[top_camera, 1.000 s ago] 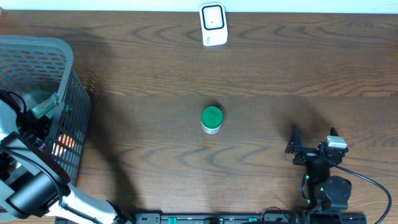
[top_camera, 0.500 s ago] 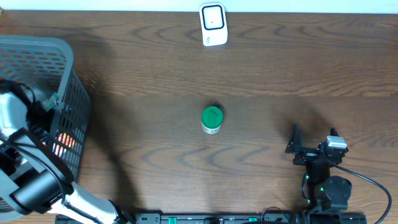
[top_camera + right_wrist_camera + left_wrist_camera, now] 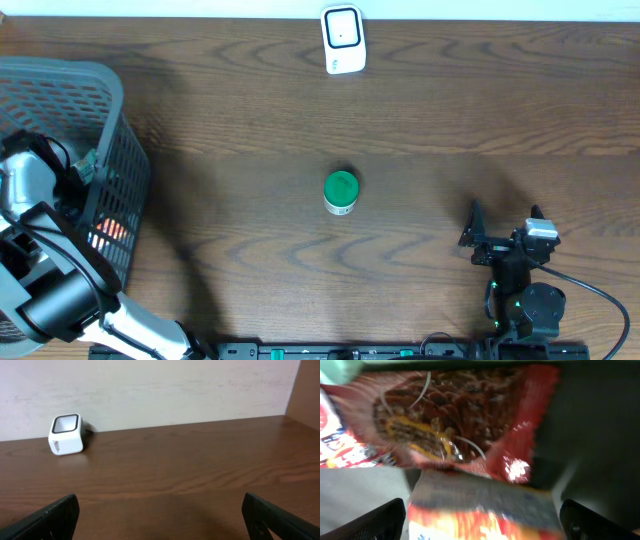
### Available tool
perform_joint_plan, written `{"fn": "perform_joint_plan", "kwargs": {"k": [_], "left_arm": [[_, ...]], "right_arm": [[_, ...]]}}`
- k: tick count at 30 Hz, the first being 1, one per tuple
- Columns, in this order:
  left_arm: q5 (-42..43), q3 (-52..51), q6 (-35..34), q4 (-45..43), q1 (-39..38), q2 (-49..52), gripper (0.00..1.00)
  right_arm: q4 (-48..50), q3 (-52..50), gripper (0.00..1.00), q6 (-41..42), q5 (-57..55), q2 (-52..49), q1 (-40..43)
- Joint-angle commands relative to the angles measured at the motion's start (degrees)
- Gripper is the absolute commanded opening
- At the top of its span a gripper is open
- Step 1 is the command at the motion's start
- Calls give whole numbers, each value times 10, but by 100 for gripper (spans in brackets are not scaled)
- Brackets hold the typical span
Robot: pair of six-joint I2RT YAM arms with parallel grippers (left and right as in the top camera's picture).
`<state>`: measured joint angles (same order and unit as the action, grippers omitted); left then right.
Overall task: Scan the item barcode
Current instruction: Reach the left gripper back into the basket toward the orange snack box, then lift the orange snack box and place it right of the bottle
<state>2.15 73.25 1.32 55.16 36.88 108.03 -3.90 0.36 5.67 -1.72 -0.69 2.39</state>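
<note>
**Left arm.** The left arm reaches down into the grey mesh basket (image 3: pixel 110 150), which stands at the left edge of the worktop (image 3: pixel 420 110). In the left wrist view the left claw (image 3: pixel 482 522) stands apart, with one fingertip (image 3: pixel 375 520) in each lower corner of the picture and nothing clamped between them. It hangs over two packets.

**Items in the basket.**
- A red packet (image 3: pixel 465 415) printed with a dark brown and yellow food picture fills the upper part of the wrist view. Its crimped edge faces right.
- A second packet (image 3: pixel 480 505), pale with orange and red print, lies just below it and between the fingertips. The view is blurred, so contact cannot be told and no barcode can be made out.

From overhead, only a patch of orange-red shows through the mesh.

**Item on the worktop.** A green-lidded jar (image 3: pixel 341 192) stands upright near the middle, well apart from both arms.

**Barcode scanner.** The white barcode scanner (image 3: pixel 342 40) sits at the far edge, in line with the jar. The right wrist view shows it to the left, against the pale wall (image 3: pixel 175 385).

**Right arm.** The right claw (image 3: pixel 503 228) sits at the near right of the worktop. Its fingers are spread wide and empty, and it faces the far edge.
</note>
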Motion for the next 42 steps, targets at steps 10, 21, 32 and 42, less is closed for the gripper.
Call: {"fn": "perform_joint_plan", "kwargs": {"k": [10,21,32,42], "left_arm": [[-1,-59,-1,-32,-2,3,54],[3,219,-6,167,-2,-2,54],[245,535,-64,324,-51,-43,53],[234,529,-100,299,-400,-75,53]], "right_arm": [[-2,0,99,5,1,3,-2],[-2,0,99,5,1,3,-2],[-2,0,99,5,1,3,-2],[-2,0,99,5,1,3,-2]]}}
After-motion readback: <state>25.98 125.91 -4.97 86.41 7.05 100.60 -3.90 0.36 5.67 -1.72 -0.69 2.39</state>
